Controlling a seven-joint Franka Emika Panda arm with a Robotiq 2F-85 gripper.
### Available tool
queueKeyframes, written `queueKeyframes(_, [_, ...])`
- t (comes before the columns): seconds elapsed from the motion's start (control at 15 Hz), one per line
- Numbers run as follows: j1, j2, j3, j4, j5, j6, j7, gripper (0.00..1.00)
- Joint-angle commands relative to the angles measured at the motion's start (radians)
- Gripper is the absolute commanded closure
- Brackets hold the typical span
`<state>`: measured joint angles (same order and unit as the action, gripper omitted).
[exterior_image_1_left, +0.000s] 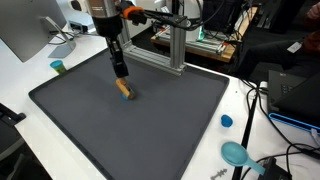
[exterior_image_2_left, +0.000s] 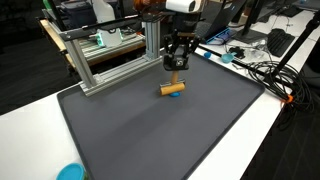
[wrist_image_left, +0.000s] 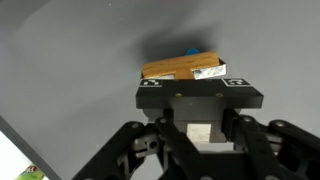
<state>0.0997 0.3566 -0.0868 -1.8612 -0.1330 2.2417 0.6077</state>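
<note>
A short orange-brown cylinder with a metal bracket and a blue lump under it is held in my gripper above the dark grey mat (exterior_image_1_left: 150, 130), toward its back, in both exterior views (exterior_image_1_left: 125, 91) (exterior_image_2_left: 173, 88). My gripper (exterior_image_1_left: 121, 73) (exterior_image_2_left: 177, 68) comes straight down onto it, and the fingers look shut around its top. In the wrist view the cylinder (wrist_image_left: 180, 68) pokes out just beyond the gripper (wrist_image_left: 198, 86), whose black fingertips hide the part between them. The cylinder hangs above the mat.
An aluminium frame (exterior_image_1_left: 176, 45) (exterior_image_2_left: 110, 60) stands at the mat's back edge. A small blue cap (exterior_image_1_left: 226, 121) and a teal scoop (exterior_image_1_left: 236, 153) lie on the white table beside the mat. A small teal cup (exterior_image_1_left: 58, 67) sits near a monitor. Cables (exterior_image_2_left: 265, 72) run along one side.
</note>
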Motion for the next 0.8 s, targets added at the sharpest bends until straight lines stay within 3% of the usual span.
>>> queueKeyframes(0.0, [0.003, 0.025, 0.013, 0.023, 0.004, -0.011, -0.033, 0.78])
queueKeyframes(0.47, [-0.018, 0.014, 0.019, 0.011, 0.033, -0.03, -0.114, 0.78])
queueKeyframes(0.53, [-0.002, 0.01, 0.005, 0.009, 0.007, -0.018, -0.069, 0.53])
queueKeyframes(0.67, [-0.005, 0.01, 0.006, 0.008, 0.011, -0.022, -0.088, 0.53])
queueKeyframes(0.73, [-0.007, 0.009, 0.009, 0.004, 0.018, -0.005, -0.098, 0.78])
